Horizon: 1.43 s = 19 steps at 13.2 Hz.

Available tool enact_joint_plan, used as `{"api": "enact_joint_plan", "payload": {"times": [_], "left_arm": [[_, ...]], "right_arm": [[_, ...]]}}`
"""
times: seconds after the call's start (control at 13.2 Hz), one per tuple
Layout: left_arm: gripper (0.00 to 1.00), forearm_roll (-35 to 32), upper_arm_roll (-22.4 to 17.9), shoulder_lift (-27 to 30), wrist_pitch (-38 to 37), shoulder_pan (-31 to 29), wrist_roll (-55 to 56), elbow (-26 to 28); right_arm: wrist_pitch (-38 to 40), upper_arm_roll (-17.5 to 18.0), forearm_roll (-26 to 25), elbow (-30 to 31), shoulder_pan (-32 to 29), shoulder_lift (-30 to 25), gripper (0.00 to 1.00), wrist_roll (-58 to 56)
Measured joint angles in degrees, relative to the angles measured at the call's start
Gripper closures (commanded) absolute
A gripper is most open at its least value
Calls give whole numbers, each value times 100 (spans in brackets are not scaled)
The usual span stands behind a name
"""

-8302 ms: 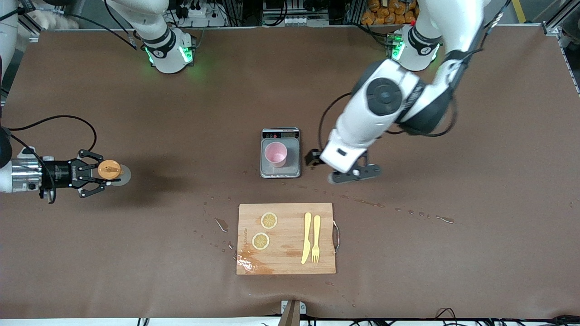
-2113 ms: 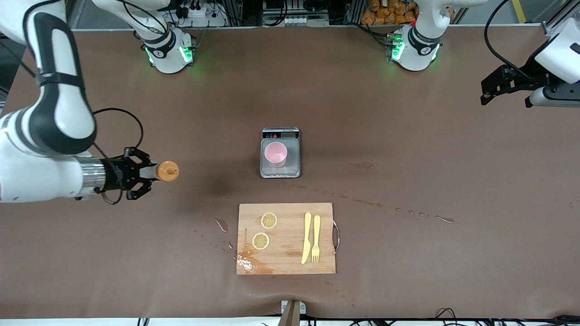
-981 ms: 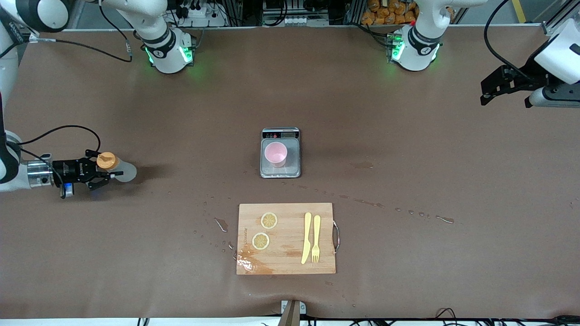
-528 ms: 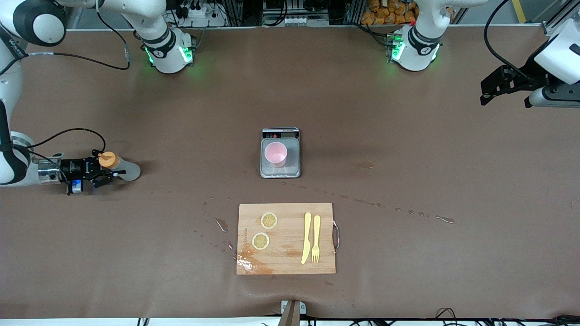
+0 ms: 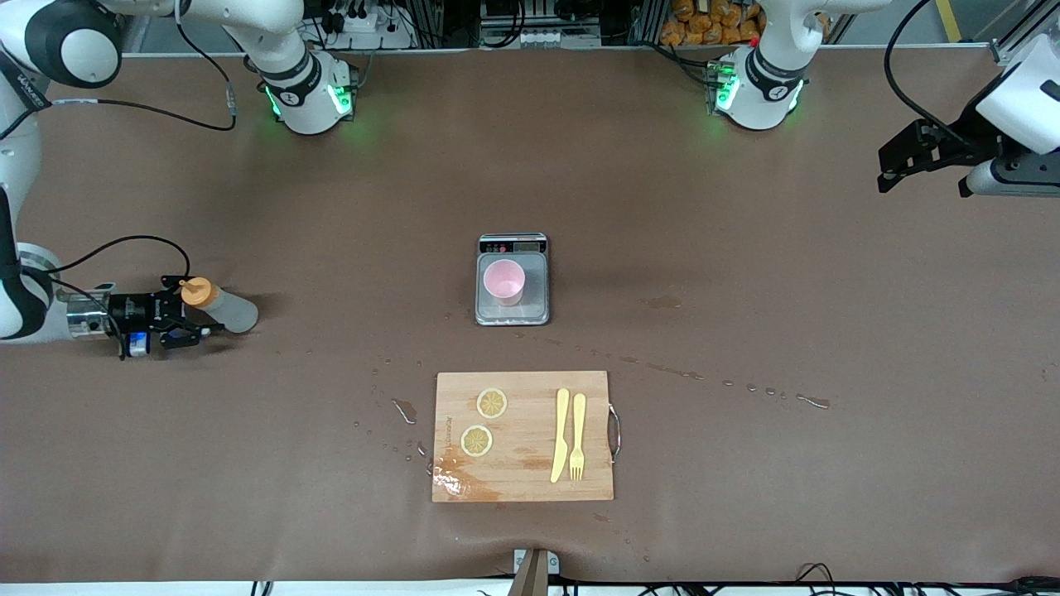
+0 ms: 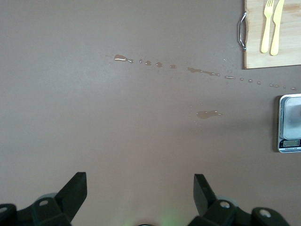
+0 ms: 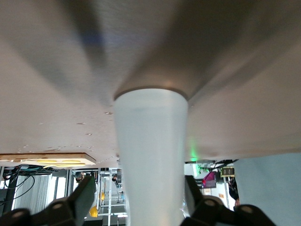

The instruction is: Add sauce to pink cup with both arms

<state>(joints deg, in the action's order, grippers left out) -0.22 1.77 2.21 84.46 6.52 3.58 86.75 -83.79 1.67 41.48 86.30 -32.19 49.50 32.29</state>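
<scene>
Brown matting covers our table [image 5: 745, 348]. Our right gripper [image 5: 186, 317] stands apart around the sauce [image 5: 222, 305] at the right arm's end, bottle touching the table. It looks light, soft-walled, slippery; we would grip mid-body. Our left gripper [image 5: 926, 157] waits spread.

Two white jointed arms w/ dark grey joint bands, green-lit bases, looping black cables; black grippers: right gripper [image 5: 192, 324], left gripper [image 5: 903, 163]; silver wrist cuff.
</scene>
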Motion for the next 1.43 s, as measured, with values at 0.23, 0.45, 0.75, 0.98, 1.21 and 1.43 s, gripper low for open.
{"api": "enact_joint_plan", "payload": {"times": [0.23,0.45,0.75,0.98,1.21,1.43], "left_arm": [[0,0,0,0,0,0,0,1],[0,0,0,0,0,0,0,2],[0,0,1,0,0,0,0,3],[0,0,3,0,0,1,0,3],[0,0,5,0,0,2,0,4],[0,0,5,0,0,2,0,4]], "right_arm": [[28,-21,-437,-500,-134,-10,0,0],[500,-19,-736,-1011,-323,-18,0,-21],[1191,100,-1166,-1926,-144,-202,0,-20],[1331,141,-1744,-2340,492,-588,0,-11],[1372,144,-2043,-2428,1133,-1190,0,20],[1570,143,-2085,-2426,1456,-1622,0,31]]}}
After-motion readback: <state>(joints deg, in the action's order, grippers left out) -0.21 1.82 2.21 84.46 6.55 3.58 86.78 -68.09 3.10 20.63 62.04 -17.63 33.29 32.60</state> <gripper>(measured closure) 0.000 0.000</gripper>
